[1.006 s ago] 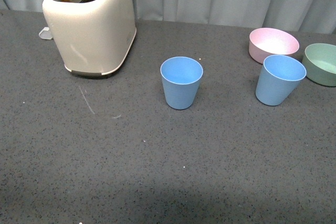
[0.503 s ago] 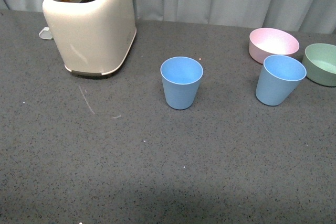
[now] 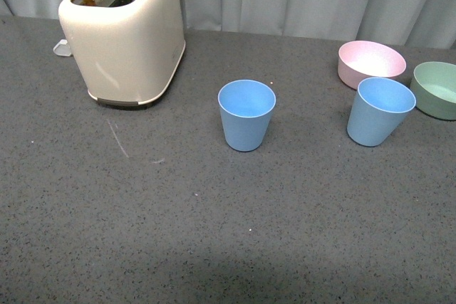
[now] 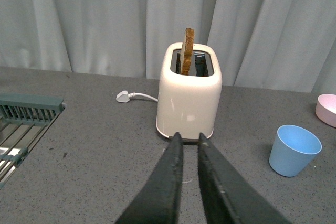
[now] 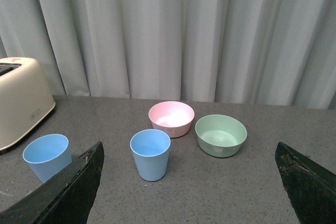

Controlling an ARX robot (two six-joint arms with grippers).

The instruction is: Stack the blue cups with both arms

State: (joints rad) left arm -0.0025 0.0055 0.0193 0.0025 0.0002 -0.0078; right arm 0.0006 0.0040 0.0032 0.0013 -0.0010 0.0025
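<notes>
Two light blue cups stand upright and apart on the dark grey table: one in the middle, the other to the right, just in front of the pink bowl. Neither arm shows in the front view. My left gripper is shut with nothing between its bars; it hovers short of the toaster, and the middle cup sits off to one side of it. My right gripper is wide open and empty. The right cup stands ahead between its fingers, and the middle cup lies just outside one finger.
A cream toaster holding a slice of toast stands at the back left, its plug lying behind it. A pink bowl and a green bowl sit at the back right. A dish rack shows in the left wrist view.
Everything in the front view sits a few pixels lower than before. The cups, bowls and toaster keep their places relative to one another.
</notes>
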